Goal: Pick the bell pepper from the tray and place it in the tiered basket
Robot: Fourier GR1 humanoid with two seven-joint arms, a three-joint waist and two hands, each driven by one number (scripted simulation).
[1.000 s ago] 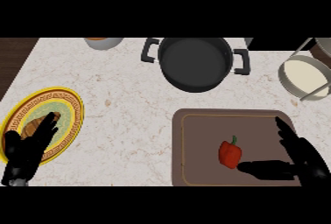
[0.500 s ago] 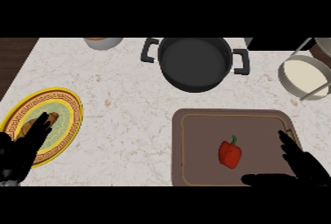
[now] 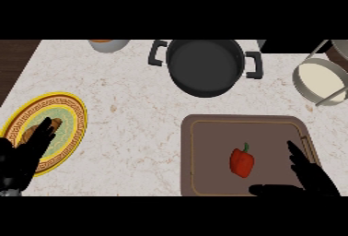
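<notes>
A red bell pepper with a green stem lies on the brown tray at the lower right. My right hand is open at the tray's lower right corner. Its fingers point up beside the pepper and its thumb reaches left below the pepper, without touching it. My left hand rests open at the lower left, over a yellow-rimmed plate. The tiered basket, a wire frame holding a pale round tier, stands at the upper right edge.
A black pot with two handles stands at the top centre. A small bowl sits at the top left. Dark wood borders the counter at the far left.
My right hand has shifted slightly down and a little to the left. The left hand stayed over the plate. The pepper has stayed in place.
</notes>
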